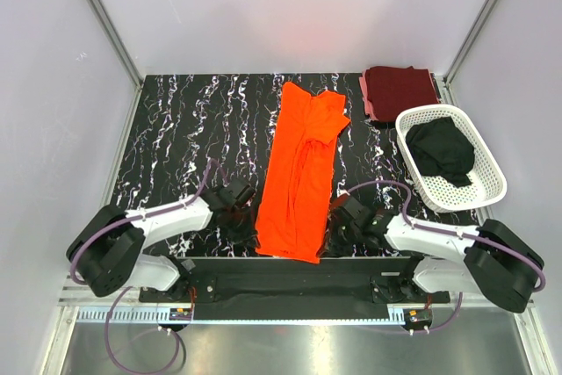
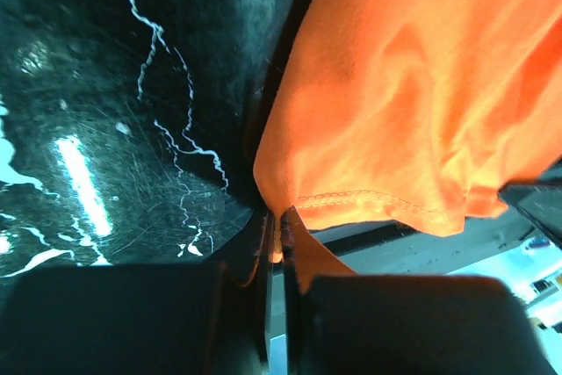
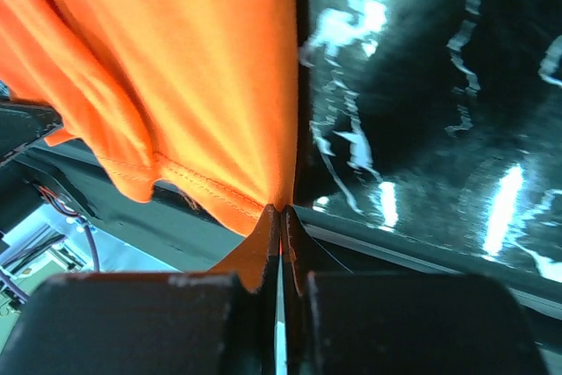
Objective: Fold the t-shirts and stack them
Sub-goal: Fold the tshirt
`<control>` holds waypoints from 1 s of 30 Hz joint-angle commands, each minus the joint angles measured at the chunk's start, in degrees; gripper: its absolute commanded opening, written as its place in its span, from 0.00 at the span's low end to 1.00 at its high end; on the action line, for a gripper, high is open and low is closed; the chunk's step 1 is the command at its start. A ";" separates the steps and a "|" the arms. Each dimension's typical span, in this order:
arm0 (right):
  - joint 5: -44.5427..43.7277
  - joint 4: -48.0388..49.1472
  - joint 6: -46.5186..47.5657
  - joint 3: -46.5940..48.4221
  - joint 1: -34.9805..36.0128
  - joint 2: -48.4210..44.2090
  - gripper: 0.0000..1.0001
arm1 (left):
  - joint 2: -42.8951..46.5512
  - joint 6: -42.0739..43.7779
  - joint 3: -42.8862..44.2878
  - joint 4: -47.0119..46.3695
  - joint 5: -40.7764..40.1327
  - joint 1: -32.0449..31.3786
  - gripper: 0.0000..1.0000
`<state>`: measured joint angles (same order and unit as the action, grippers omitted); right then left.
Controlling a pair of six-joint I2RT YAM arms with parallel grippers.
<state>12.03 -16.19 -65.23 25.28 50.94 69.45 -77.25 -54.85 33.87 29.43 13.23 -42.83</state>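
Lengthwise, the orange t-shirt (image 1: pixel 299 173) lies as a long narrow strip down the middle of the black marbled table (image 1: pixel 176 129), with its shoulder end far and its stitched hem at the near edge. The left gripper (image 2: pixel 279 233) sits at the near left corner of that hem. Its fingers are pressed together on a small tuck of orange cloth, which shows between the tips in the left wrist view. The right gripper (image 3: pixel 281 215) is at the near right corner, its fingers likewise pinching the hem's edge, and the fabric fans out from the pinch. Between the two grips the hem runs fairly straight.

The maroon t-shirt (image 1: pixel 399 90) rests folded flat at the far right corner of the table. Just near of it stands a white perforated basket (image 1: pixel 492 191), touching or nearly touching the maroon cloth. The black t-shirt (image 1: pixel 443 151) lies crumpled inside the basket.
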 commanded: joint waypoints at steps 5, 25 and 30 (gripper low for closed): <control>1.94 -0.68 1.68 -2.51 -0.84 -4.50 0.00 | 1.22 0.53 -6.27 -0.87 -2.51 -0.33 0.00; -3.41 -11.83 5.19 5.01 -3.21 -14.16 0.00 | 10.82 5.10 6.28 12.05 -3.21 -0.85 0.00; -1.14 -20.99 15.36 14.43 -16.88 -10.58 0.00 | 1.86 10.36 22.33 18.98 -6.89 -0.42 0.00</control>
<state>11.66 -30.57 -57.84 34.48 40.38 57.21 -70.96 -49.45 47.53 42.72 10.98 -43.57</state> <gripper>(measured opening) 0.011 0.024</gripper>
